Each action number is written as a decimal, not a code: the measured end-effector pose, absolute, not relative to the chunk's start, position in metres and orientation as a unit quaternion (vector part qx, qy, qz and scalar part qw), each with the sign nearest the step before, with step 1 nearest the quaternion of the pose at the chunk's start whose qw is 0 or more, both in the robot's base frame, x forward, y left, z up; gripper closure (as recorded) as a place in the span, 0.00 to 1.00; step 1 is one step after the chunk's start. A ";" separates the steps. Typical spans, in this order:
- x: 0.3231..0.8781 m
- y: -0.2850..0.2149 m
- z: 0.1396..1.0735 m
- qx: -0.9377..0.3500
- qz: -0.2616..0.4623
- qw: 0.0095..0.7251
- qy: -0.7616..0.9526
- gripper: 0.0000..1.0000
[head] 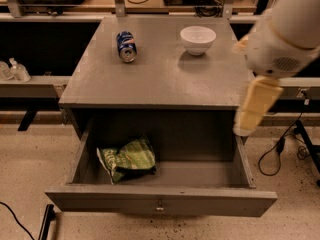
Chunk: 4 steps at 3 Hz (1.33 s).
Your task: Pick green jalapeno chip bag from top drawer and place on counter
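The green jalapeno chip bag (127,159) lies crumpled in the left part of the open top drawer (160,200), which is pulled out below the counter (160,74). My gripper (246,126) hangs at the right, cream-coloured, below the white arm (285,34). It is above the drawer's right side wall, beside the counter's front right corner. It is well to the right of the bag and holds nothing that I can see.
A blue soda can (126,46) lies on its side at the counter's back left. A white bowl (198,38) stands at the back right. Cables (277,151) trail on the floor to the right. A shelf with bottles (15,71) is at the left.
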<state>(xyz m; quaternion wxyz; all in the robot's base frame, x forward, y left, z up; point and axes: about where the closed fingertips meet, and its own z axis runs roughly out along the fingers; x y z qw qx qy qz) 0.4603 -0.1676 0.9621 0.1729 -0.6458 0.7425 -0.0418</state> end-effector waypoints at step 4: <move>0.498 -0.002 0.873 -0.745 -0.042 0.170 0.643 0.00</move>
